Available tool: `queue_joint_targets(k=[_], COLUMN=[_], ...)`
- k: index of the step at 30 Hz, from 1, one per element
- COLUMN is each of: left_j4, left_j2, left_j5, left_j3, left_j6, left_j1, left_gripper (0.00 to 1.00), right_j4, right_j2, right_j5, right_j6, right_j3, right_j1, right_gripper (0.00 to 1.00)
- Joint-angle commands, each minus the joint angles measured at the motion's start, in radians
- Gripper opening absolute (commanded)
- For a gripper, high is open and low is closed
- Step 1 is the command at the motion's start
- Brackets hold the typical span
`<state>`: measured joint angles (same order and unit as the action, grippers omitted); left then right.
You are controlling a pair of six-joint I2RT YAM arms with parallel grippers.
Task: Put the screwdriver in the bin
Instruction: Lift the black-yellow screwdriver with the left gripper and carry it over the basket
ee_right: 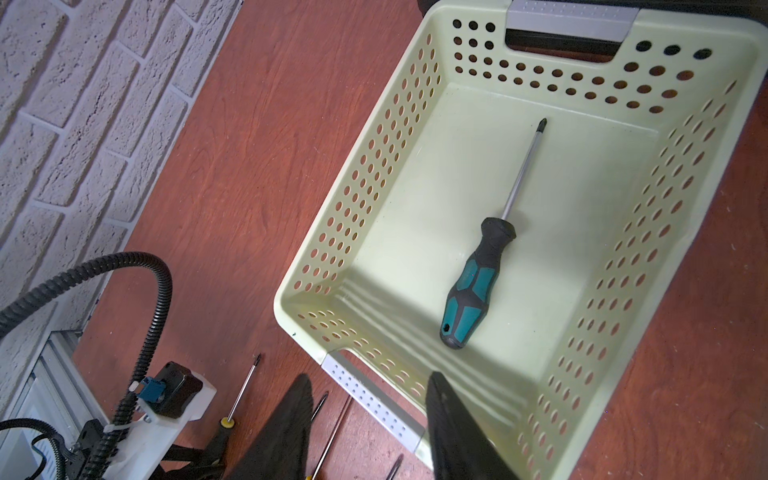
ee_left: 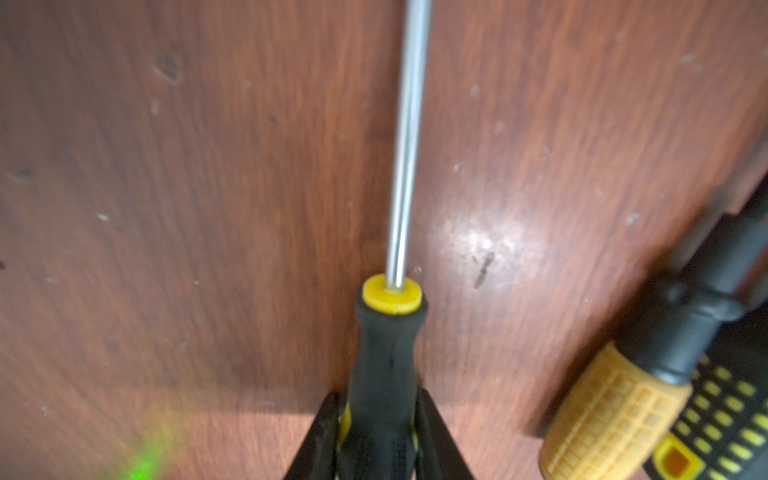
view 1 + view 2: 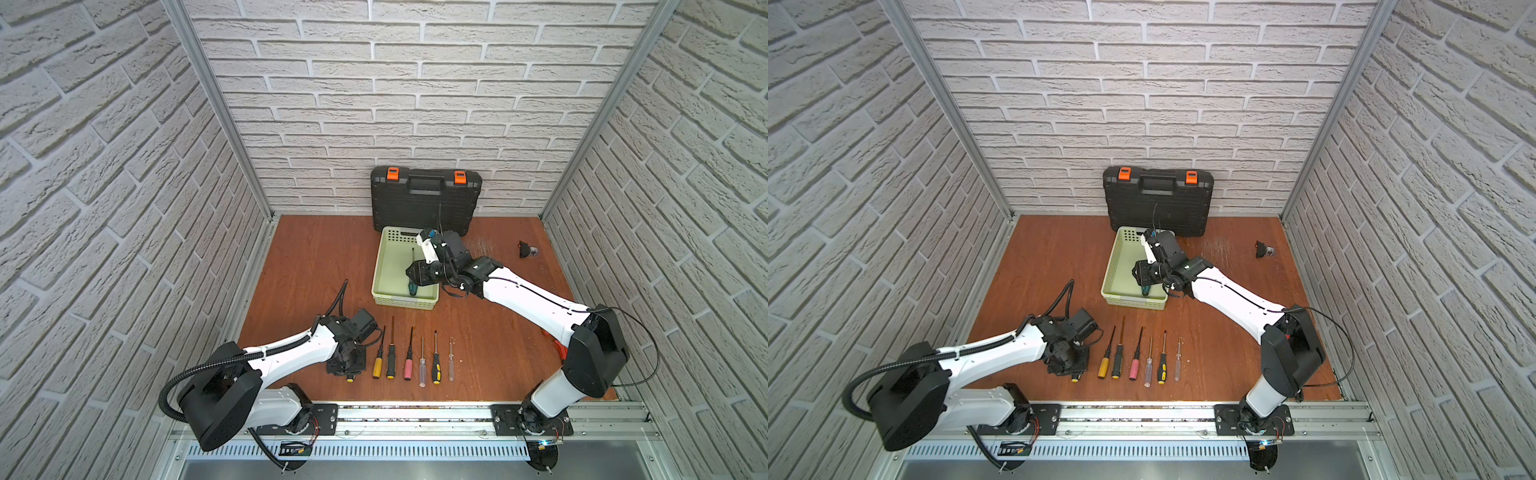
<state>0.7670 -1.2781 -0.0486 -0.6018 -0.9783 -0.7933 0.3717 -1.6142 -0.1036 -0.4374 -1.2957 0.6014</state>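
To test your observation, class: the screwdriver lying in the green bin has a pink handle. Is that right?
No. The screwdriver lying in the green bin has a teal and black handle, not pink; the right wrist view shows it.

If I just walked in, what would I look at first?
Probably the pale green holey plastic basket in the middle of the brown wooden table, with a teal-and-black-handled screwdriver lying inside under the open right gripper. Next, the neat row of six screwdrivers near the front edge, where the left gripper pinches a black-and-yellow-handled screwdriver beside them.
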Motion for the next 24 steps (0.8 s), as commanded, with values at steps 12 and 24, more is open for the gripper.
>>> queue_joint_targets(k=[12, 24], left_j4=[0.264, 0.175], left_j2=[0.06, -0.499], left_j5=[0.041, -0.027], left_j3=[-0.478, -1.116], left_j6=[0.187, 0.451], left_j1=[0.054, 0.2], left_gripper=[0.0, 0.0], right_j4=[0.131, 0.173], right_j2=[0.195, 0.346], right_j5=[0.081, 0.104], right_j6=[-0.012, -0.057], right_j3=[0.032, 0.203], right_j1=[-0.021, -0.028], right_gripper=[0.47, 0.47])
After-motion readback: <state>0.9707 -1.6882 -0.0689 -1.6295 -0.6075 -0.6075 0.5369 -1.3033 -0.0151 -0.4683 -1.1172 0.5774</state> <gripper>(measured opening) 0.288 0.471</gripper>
